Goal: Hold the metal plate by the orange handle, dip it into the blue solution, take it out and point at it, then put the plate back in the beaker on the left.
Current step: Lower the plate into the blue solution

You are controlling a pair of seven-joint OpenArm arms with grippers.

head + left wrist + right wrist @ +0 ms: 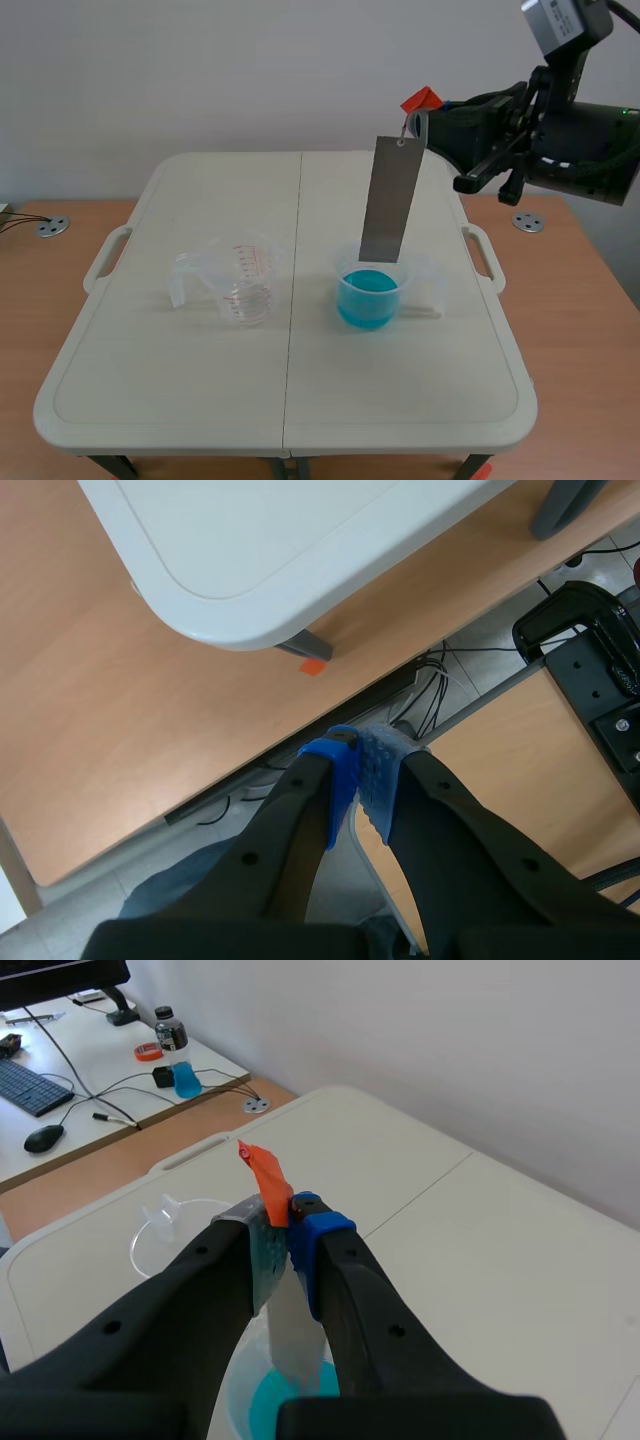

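Right gripper (287, 1228) clamped on small orange handle (421, 100); long grey metal plate (390, 200) hangs upright, lower end at rim of clear beaker of blue solution (368, 292); for the dip, lower straight, avoid the walls. Empty clear measuring beaker (245, 280) well apart; left gripper (360, 770) closed on nothing, off the white table (300, 400); no obstruction apparent.

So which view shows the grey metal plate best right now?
The scene view: the whole flat grey metal plate hangs from the right gripper, lower end at the clear beaker of blue solution. The right wrist view shows only a strip of it below the fingers; the left wrist view shows none.
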